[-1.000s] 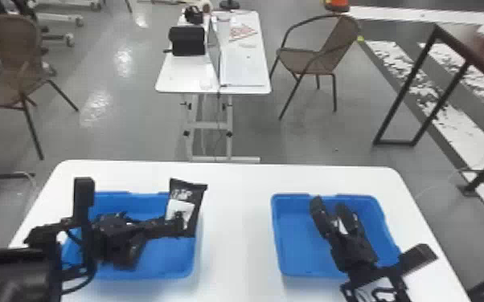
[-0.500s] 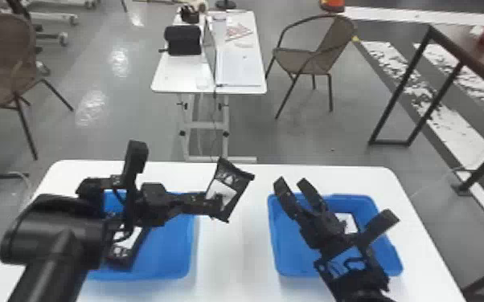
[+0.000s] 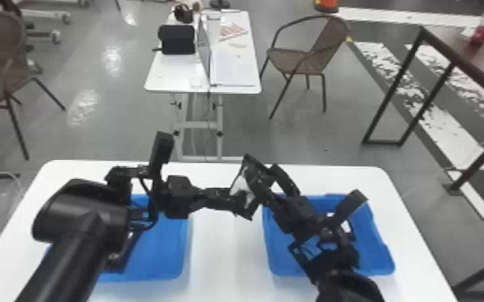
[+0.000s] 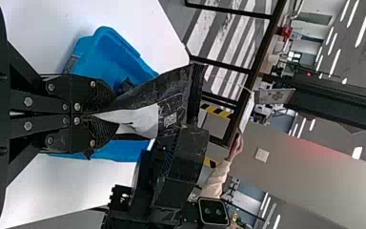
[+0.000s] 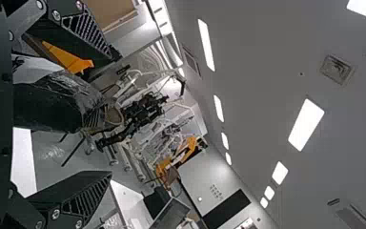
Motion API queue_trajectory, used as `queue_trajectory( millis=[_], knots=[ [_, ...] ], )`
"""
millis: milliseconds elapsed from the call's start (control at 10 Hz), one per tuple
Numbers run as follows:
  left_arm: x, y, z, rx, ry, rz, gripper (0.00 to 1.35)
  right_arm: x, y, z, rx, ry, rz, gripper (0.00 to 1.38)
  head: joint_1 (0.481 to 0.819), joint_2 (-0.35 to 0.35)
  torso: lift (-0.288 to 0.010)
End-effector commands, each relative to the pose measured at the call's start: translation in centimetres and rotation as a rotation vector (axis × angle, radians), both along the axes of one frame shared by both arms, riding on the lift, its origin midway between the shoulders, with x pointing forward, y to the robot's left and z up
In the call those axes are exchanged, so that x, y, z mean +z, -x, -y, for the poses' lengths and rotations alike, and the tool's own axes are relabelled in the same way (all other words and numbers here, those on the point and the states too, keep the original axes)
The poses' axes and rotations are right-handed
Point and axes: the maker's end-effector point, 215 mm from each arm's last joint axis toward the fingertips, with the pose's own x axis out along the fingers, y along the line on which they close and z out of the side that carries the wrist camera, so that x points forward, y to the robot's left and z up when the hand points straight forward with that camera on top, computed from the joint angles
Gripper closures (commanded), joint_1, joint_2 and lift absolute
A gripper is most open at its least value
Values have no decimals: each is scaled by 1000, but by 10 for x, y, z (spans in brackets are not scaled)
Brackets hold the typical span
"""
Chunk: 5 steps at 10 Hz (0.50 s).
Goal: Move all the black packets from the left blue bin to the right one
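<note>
On your left, a black packet (image 3: 121, 255) lies in the left blue bin (image 3: 160, 257). Your left gripper (image 3: 247, 197) is closed on another packet (image 3: 240, 182), held up between the bins. Your right gripper (image 3: 262, 170) has its fingers spread wide around that packet, unclamped, near the right blue bin (image 3: 293, 257)

Left arm (image 3: 66, 249): rising from the bottom edge, bent at its rounded joint, forward section directed rightward. Left gripper (image 3: 235, 198): fingers (image 4: 97, 131) brought together at their tips. Right arm (image 3: 347, 281): entering from the bottom edge, inclined forward and leftward. Right gripper (image 3: 262, 169): fingers (image 5: 71, 202) spread wide, near the left gripper. Both arms black; grippers between the two arms, facing inward.
</note>
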Motion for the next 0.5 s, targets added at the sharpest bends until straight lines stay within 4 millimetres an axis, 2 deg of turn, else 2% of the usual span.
queue_trajectory(
  millis=[0,100,200,400],
  knots=[
    [3,-1,7,-11,6,1,1208,1,-4,-8,29,9,-5,252,695,-120,0],
    [4,-3,7,-12,3,7,1208,-2,-3,-13,57,7,-3,915,695,-120,0],
    [5,-5,6,-8,6,10,1208,-5,-1,-13,49,3,-14,1294,695,-116,0],
    [5,-6,3,5,11,9,1208,-7,2,-17,43,-30,-26,1292,695,-110,0]
  ],
)
